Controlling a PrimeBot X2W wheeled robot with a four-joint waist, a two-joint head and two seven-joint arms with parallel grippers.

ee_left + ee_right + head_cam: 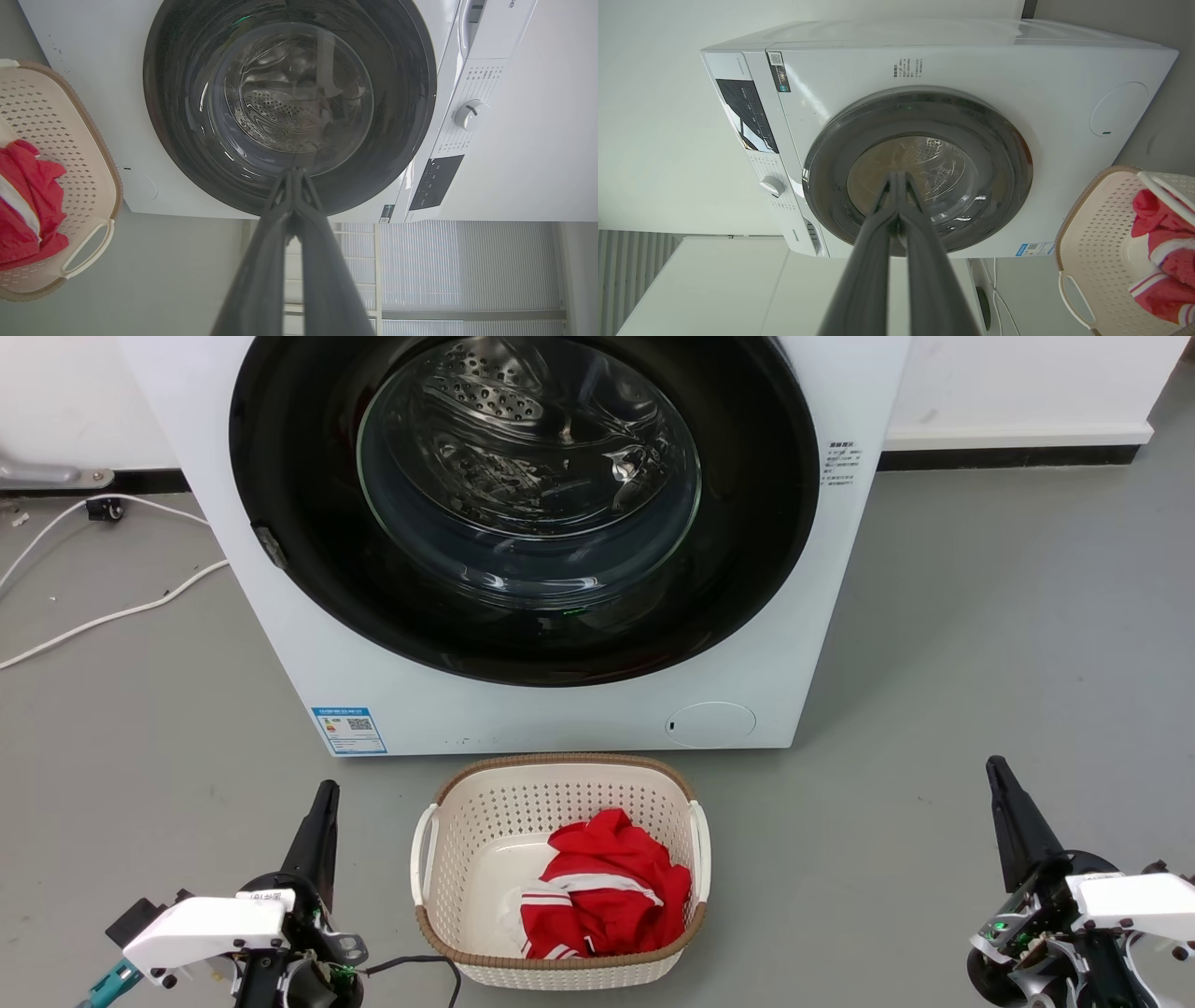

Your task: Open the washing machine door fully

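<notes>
The washing machine (280, 569) (93, 116) (971, 65) is a big white front-loader straight ahead. Its door (308, 588) (177, 116) (831, 158), a glossy black disc with a clear glass bowl, lies flush against the front, closed, with a small latch tab at its left edge. The steel drum shows through the glass. My left gripper (327, 787) (292, 171) is low at the left, fingers pressed together, holding nothing. My right gripper (994, 763) (896, 174) is low at the right, also shut and empty. Both are well short of the machine.
A cream perforated laundry basket (485, 803) (70, 154) (1092, 224) with a red and white garment (607, 887) stands on the grey floor just before the machine, between my grippers. White cables (112, 611) lie on the floor at the left.
</notes>
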